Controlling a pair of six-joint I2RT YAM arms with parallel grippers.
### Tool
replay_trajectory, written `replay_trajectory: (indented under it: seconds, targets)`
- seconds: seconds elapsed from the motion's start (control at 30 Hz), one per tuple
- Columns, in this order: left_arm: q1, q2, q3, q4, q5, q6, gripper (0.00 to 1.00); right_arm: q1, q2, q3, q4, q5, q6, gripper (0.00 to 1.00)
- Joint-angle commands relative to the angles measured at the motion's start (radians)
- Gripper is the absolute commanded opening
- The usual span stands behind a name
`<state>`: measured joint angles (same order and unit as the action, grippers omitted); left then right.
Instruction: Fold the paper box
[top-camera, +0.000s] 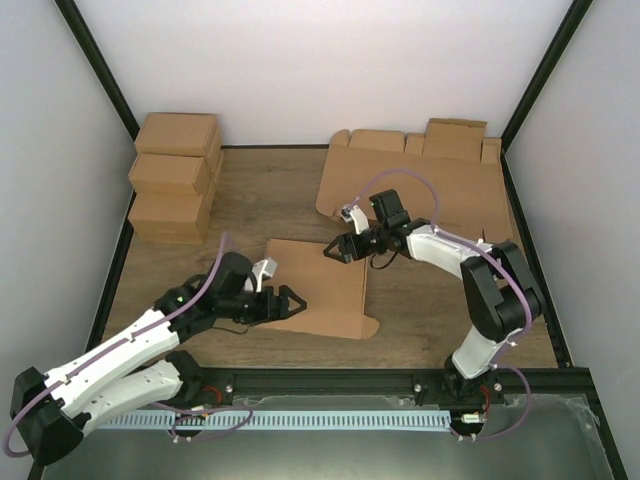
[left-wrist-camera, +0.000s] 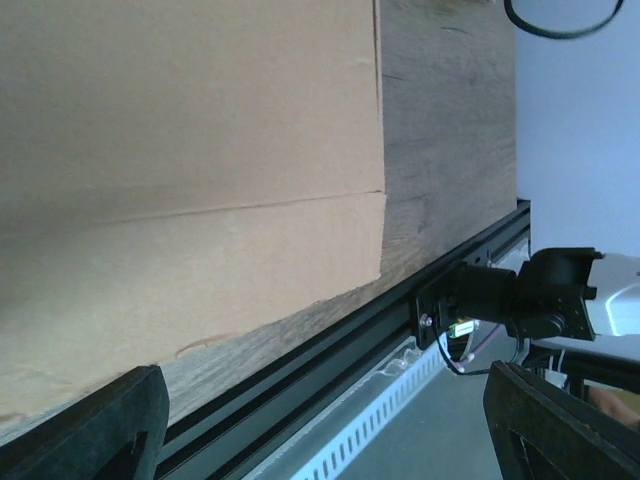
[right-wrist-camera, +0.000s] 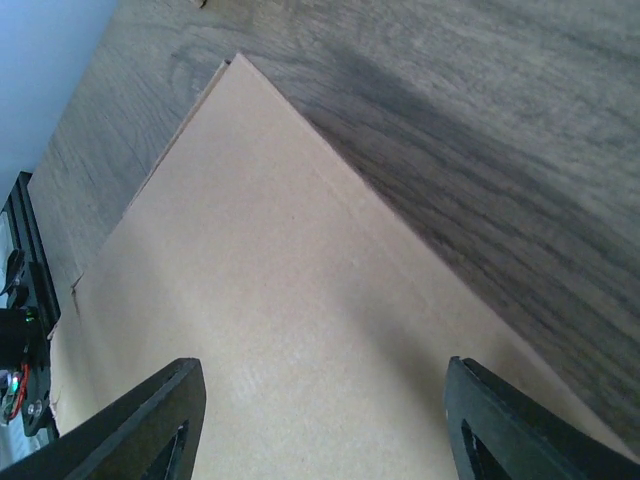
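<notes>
Bracketing the paper box (top-camera: 322, 288), flat on the table (top-camera: 260, 200), with left gripper (top-camera: 296, 299) at its near-left edge and right gripper (top-camera: 331, 250) at its far edge, both spread open, presumably to pinch panels upward.

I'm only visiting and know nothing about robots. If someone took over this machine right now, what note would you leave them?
Left gripper: open, empty, at the paper box's left edge.
Right gripper: open, empty, over its far edge.
The box lies about flat on the table between the arms.
Stack of blanks far right, closed cardboard boxes far left.
Done: no fold visible.
Left: all the folding.
</notes>
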<state>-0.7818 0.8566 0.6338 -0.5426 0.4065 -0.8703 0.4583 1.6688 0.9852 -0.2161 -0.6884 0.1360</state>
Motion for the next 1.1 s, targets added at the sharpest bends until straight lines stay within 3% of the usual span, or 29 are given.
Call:
replay_trajectory:
  seconds: [0.0,0.43,0.6,0.9,1.0,1.07]
  targets:
    - [-0.042,-0.004,-0.002,0.047,-0.018,-0.061,0.89,-0.009,0.022,0.058,0.048,-0.029,-0.063,0.68]
    - [-0.132,-0.050,-0.062,0.034,-0.061,-0.168,0.89,-0.015,0.188,0.213,0.023,-0.024,-0.234,0.66]
    - [-0.132,-0.075,-0.101,0.051,-0.040,-0.208,0.88,-0.029,0.297,0.287,-0.034,-0.103,-0.286,0.56]
    - [-0.147,-0.117,-0.133,0.056,-0.009,-0.237,0.74,-0.067,0.397,0.315,-0.061,-0.289,-0.315,0.34]
    - [-0.148,-0.127,-0.132,0.060,-0.011,-0.244,0.73,-0.073,0.421,0.325,-0.081,-0.321,-0.328,0.21]
    - [-0.148,-0.127,-0.131,0.071,-0.004,-0.247,0.72,-0.075,0.443,0.342,-0.114,-0.330,-0.347,0.18]
